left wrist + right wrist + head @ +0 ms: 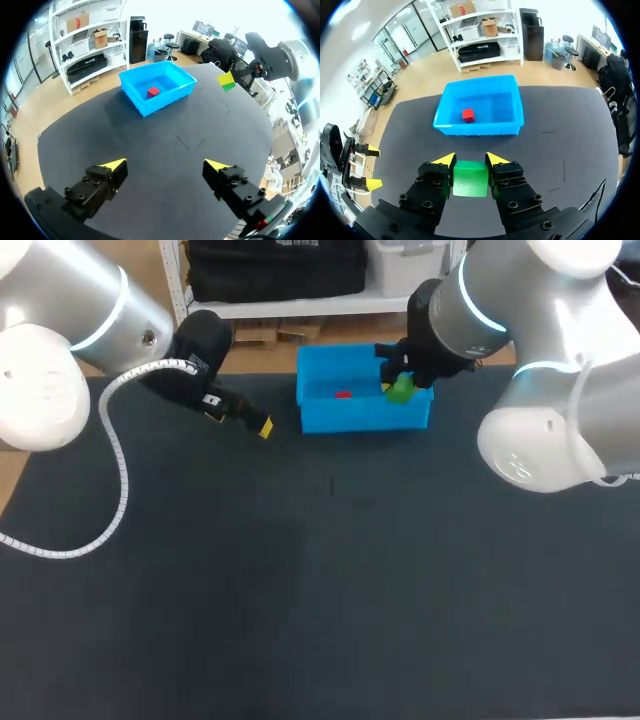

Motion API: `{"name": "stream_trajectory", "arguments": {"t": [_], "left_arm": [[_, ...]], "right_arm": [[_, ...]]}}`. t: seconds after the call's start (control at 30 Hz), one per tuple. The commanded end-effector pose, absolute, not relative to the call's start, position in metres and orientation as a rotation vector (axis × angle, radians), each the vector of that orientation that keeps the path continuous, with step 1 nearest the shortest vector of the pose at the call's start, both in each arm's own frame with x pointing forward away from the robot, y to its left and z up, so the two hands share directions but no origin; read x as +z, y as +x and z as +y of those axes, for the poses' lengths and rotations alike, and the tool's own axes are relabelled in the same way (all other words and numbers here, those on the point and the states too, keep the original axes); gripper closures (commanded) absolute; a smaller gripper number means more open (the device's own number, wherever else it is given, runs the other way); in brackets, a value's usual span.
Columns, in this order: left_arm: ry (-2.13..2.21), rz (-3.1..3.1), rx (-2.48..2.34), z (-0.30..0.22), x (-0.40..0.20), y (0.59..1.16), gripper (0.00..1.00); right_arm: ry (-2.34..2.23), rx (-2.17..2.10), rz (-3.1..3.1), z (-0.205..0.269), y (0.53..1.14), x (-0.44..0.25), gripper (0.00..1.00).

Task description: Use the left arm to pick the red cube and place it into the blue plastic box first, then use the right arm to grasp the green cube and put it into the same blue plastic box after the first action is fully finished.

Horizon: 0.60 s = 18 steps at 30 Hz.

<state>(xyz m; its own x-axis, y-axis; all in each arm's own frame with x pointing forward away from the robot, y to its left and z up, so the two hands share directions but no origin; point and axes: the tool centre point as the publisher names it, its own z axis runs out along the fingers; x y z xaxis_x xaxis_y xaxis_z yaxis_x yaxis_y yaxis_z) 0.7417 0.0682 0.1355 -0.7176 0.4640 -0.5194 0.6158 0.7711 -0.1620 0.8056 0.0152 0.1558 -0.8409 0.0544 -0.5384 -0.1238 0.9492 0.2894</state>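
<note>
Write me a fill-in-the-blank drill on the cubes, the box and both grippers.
1. The red cube lies ___ the blue box.
2. The right gripper is ___ on the green cube.
3. The left gripper is ___ and holds nothing.
4. The number of cubes in the box is ___.
Missing words: inside; shut; open; one.

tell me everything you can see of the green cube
The green cube is small, plain and matte, with flat faces and crisp edges; what it is made of cannot be told. It sits square between the yellow-tipped fingers of the right gripper, which press on two opposite sides. Nothing else touches it. It is held up in the air close to the blue box, not yet inside it.
</note>
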Motion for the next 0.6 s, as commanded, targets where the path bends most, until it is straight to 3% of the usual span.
{"name": "stream_trajectory", "arguments": {"t": [0.03,0.6], "left_arm": [[0.817,2.503,-0.456,0.069,0.135,0.742,0.00],[0.817,2.503,-0.456,0.069,0.135,0.742,0.00]], "right_arm": [[-0.032,0.423,2.494,0.017,0.822,0.151,1.00],[-0.046,0.395,2.546,0.031,0.914,0.125,1.00]]}}
